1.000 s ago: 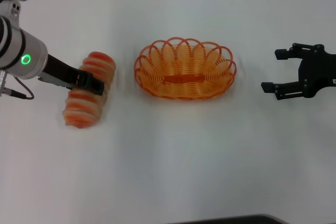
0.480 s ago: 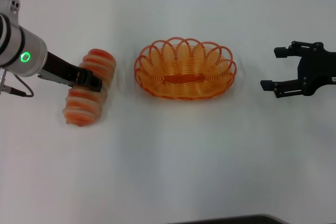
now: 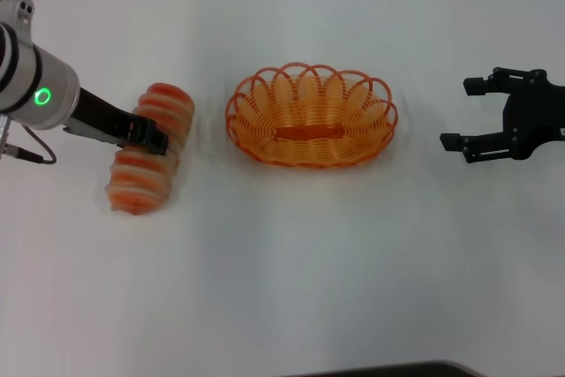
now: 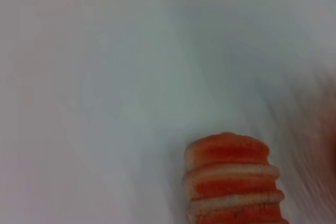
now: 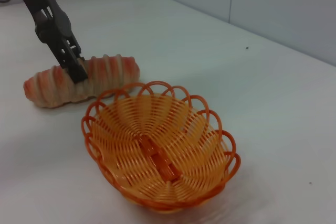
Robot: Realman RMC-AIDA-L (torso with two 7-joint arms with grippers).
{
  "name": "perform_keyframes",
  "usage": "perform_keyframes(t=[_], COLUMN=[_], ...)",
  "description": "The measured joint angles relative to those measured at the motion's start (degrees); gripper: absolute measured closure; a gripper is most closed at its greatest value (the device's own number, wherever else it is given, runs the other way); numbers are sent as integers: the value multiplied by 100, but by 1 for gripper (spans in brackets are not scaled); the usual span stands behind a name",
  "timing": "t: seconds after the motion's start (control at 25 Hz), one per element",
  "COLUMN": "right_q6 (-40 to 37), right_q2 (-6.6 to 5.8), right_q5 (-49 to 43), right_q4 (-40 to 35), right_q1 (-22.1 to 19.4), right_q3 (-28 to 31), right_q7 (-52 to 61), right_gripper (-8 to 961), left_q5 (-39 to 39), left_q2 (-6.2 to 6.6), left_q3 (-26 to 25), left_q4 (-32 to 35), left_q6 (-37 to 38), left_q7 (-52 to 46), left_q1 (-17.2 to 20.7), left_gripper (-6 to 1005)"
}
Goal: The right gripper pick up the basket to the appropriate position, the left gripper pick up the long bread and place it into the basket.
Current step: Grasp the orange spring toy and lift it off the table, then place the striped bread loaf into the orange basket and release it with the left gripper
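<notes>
The long bread, tan with orange-red stripes, lies on the white table at the left. My left gripper is shut across its middle. The right wrist view shows the same grip, with the left gripper on the bread. The left wrist view shows only one end of the bread. The orange basket stands empty at the table's centre, to the right of the bread, and also shows in the right wrist view. My right gripper is open and empty, to the right of the basket and apart from it.
The white table spreads all around the basket. A grey wall runs behind the table's far edge. A dark edge shows at the near side.
The left gripper and the bread have barely moved. The right gripper has barely moved. The basket has stayed put.
</notes>
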Motion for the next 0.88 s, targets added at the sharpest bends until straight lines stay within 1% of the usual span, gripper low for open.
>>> perform_keyframes(t=[0.28, 0.4, 0.44, 0.48, 0.56, 0.76, 0.8, 0.88], right_q6=[-5, -5, -5, -5, -9, -22, -26, -32], right_q2=[0, -1, -2, -2, -2, 3, 3, 4], right_q5=[0, 0, 0, 0, 0, 0, 0, 0], right_q4=[1, 3, 3, 3, 3, 3, 3, 3], right_q1=[-3, -11, -11, -11, -11, 11, 19, 21], right_q3=[-20, -28, -25, -25, -25, -34, -35, -36], right_q7=[9, 9, 9, 9, 9, 10, 9, 16], right_gripper=[-8, -8, -8, -8, -8, -8, -8, -8], left_q5=[0, 0, 0, 0, 0, -22, -56, -90], left_q2=[-1, 34, 106, 106, 184, 369, 392, 367], left_q3=[0, -1, -40, -40, -206, -1071, -1210, -1327], left_q4=[30, 62, 123, 123, 220, 516, 547, 642], left_q6=[67, 124, 220, 220, 332, 566, 622, 721], left_q7=[26, 142, 447, 447, 825, 2080, 2420, 3266], left_q1=[-16, -50, -96, -96, -165, -502, -600, -725], left_gripper=[574, 592, 598, 604, 616, 653, 661, 679])
